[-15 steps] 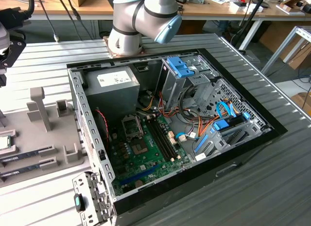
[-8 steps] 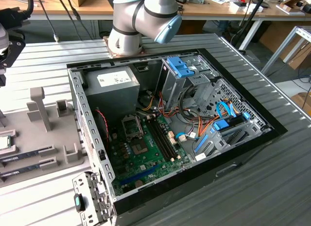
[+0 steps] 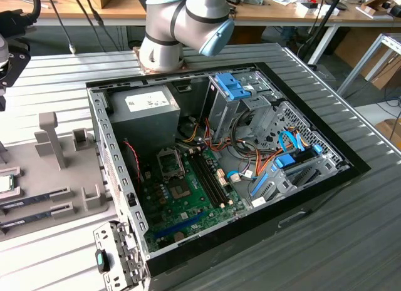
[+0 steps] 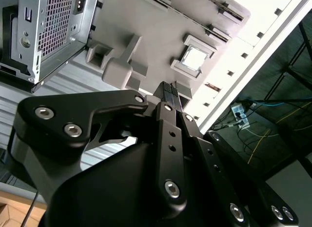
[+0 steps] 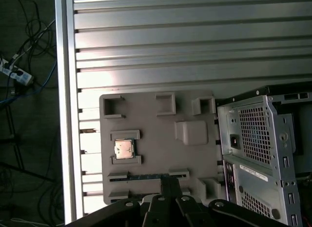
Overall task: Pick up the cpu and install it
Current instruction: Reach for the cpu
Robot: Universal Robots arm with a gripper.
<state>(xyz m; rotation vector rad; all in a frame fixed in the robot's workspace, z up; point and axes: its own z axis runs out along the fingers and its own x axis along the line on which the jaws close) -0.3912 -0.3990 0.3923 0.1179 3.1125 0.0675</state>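
gripper (image 4: 168, 86): closed, nothing held, hovering over the grey tray (image 5: 156, 134)
cpu (image 5: 124, 149): flat in its square tray pocket, silver top up, outside the computer case (image 5: 253, 139)
offset: cpu well apart from the gripper tip, off to one side, not beneath
axis: square, none; edges parallel to the tray's
count: one cpu, one gripper, one tray

Glare bleaches the table (image 4: 256, 39) (second wrist view); the tool (image 4: 168, 89) looms dark against it.

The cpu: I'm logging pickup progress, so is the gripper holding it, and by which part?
Nothing is held. The cpu lies in its nest on the grey tray, apart from the gripper, whose jaws are shut together with nothing between them.
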